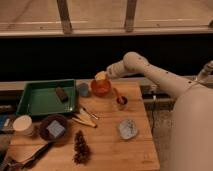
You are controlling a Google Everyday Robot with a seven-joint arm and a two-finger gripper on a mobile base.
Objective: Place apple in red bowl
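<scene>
My gripper's fingers, pale yellow, show just above the rim of the small orange-red bowl (pixel 101 89) at the back middle of the wooden table (pixel 107 150). I cannot tell whether the apple rests in the bowl. My gripper (pixel 107 73) is at the bowl, with the white arm (pixel 150 70) reaching in from the right.
A blue-grey cup (pixel 83 90) stands left of the red bowl, a green tray (pixel 35 102) further left. A small dark cup (pixel 121 102) is right of the bowl. Utensils (pixel 85 118), a dark brown bowl (pixel 54 128), a pine cone (pixel 80 146) and a crumpled grey thing (pixel 127 128) lie nearer.
</scene>
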